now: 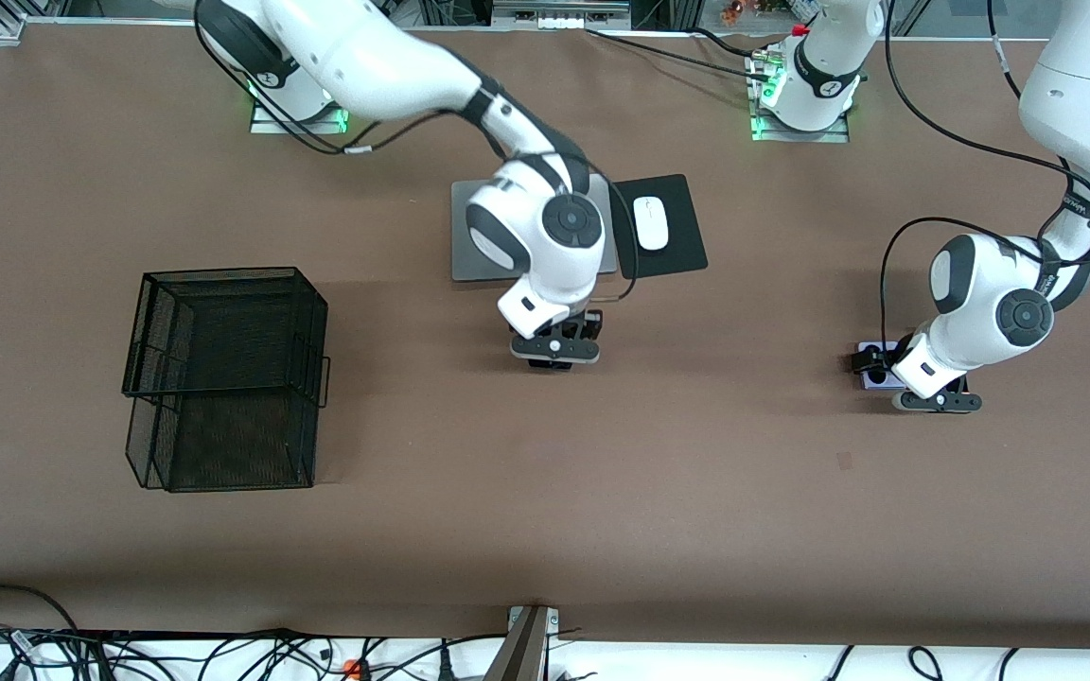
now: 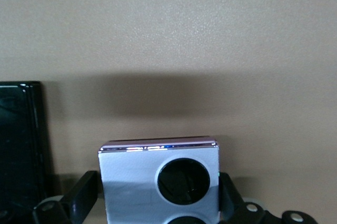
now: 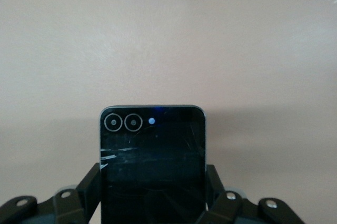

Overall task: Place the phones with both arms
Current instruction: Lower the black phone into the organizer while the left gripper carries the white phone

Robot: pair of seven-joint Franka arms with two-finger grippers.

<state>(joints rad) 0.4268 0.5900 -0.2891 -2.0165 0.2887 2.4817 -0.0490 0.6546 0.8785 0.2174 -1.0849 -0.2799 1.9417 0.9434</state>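
Front view: two phones counted. Right gripper [image 1: 555, 342] fingers flank the black phone [image 3: 152, 161]; left gripper [image 1: 935, 395] fingers flank the lavender-white phone [image 2: 160, 179], apparently on the bench [image 1: 696, 473], black slab [image 2: 18, 145] beside.

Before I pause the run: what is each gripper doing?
Left gripper: fingers on both sides of the lavender-white phone, down at the table.
Right gripper: fingers on both sides of the black phone.

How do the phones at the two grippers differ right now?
The lavender-white phone at the left gripper has a pale shiny face with large black circles; the black phone at the right gripper is dark, scratched, with two small ringed lenses. A long black slab lies beside the lavender-white phone only. Each sits between its gripper's fingers.
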